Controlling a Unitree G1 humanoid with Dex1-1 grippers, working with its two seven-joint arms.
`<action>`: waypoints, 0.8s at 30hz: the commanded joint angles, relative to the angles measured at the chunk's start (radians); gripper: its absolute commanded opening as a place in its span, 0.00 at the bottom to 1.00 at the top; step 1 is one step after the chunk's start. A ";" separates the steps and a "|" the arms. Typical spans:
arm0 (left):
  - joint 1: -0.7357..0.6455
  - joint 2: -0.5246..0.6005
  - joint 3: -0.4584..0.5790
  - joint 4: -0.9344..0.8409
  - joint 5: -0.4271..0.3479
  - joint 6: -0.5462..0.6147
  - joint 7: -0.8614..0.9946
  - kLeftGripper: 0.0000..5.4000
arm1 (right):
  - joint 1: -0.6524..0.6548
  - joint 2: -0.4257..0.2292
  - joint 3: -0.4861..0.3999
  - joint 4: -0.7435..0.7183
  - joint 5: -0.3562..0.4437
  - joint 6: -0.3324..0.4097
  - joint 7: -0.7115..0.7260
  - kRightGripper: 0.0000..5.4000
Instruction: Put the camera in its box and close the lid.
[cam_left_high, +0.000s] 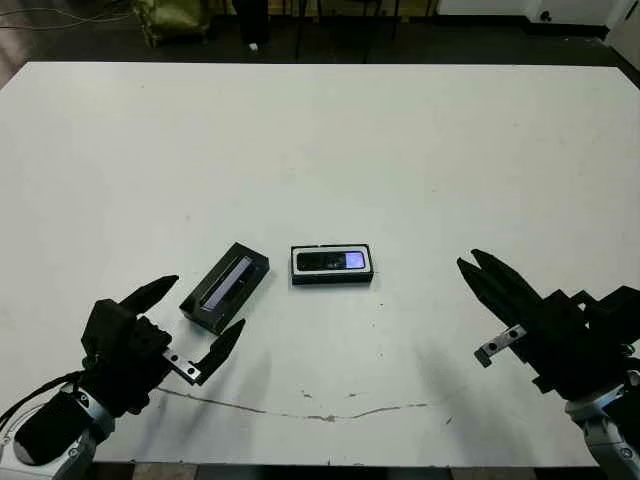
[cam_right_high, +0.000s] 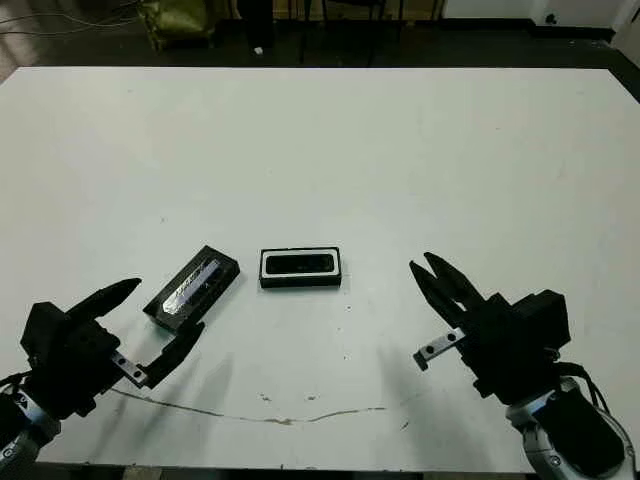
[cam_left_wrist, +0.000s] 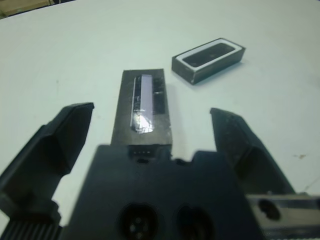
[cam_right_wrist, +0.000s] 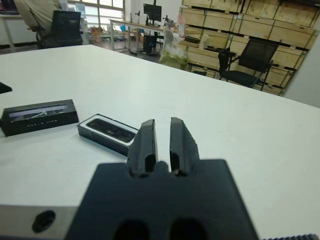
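camera: The camera (cam_left_high: 333, 262) is lying flat inside the box (cam_left_high: 332, 265), with its little purple patch facing up. It looks like it is already in its place.
box: It sits on the white table (cam_left_high: 400, 140), near the middle and a bit toward the robot's edge.
lid: The lid (cam_left_high: 226, 287) lies flat on the table just to the left of the box, not touching it. It is turned at a slant, shiny strip up.
left end effector: The left end effector (cam_left_high: 203, 319) is wide open and holds nothing. It sits just behind the near end of the lid, with one finger out to each side.
right end effector: The right end effector (cam_left_high: 474, 264) is nearly pinched closed and holds nothing. It is well off to the right of the box.
step now: I think the job now is to pick up the lid.
how to do it well: Grab the lid by its long sides, lift it flat, turn it to line up with the box, then set it down evenly.
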 joint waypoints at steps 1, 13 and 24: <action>-0.003 0.002 -0.016 0.014 0.015 0.032 0.016 0.99 | 0.013 -0.011 -0.004 -0.005 0.002 0.028 -0.007 0.00; -0.024 -0.015 -0.038 0.042 -0.007 0.070 0.026 0.99 | 0.019 -0.012 -0.012 -0.011 0.028 0.031 -0.006 0.00; -0.035 -0.023 -0.061 0.043 0.003 0.121 0.059 0.99 | 0.027 -0.022 -0.016 -0.053 0.036 0.087 -0.035 0.00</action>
